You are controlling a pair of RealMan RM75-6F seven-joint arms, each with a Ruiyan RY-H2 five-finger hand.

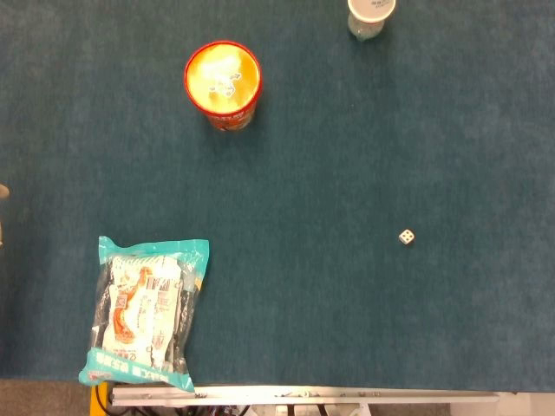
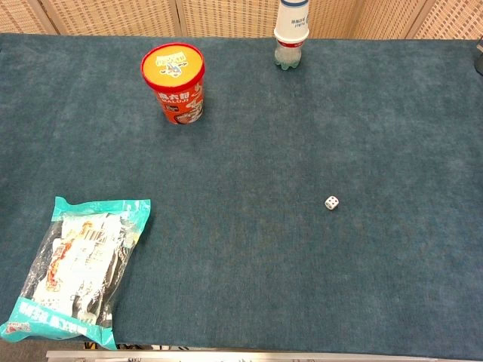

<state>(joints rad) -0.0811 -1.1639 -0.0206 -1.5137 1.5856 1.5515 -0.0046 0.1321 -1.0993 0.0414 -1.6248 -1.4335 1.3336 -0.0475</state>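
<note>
Head view, one cup, one bottle, one die, one packet

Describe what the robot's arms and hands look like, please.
Neither view shows an arm or hand properly. A gripper's pale fingertips show at the head view's left edge, and a dark sliver at the chest view's right edge might be part of the robot, but both are too small to tell shape, cables or markings.

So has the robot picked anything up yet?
Nothing looks picked up. The snack bag, red cup, bottle and little die all sit apart on the blue cloth. Only a gripper's fingertips show, at the head view's left edge; nothing is held and every bit of moving remains.
</note>
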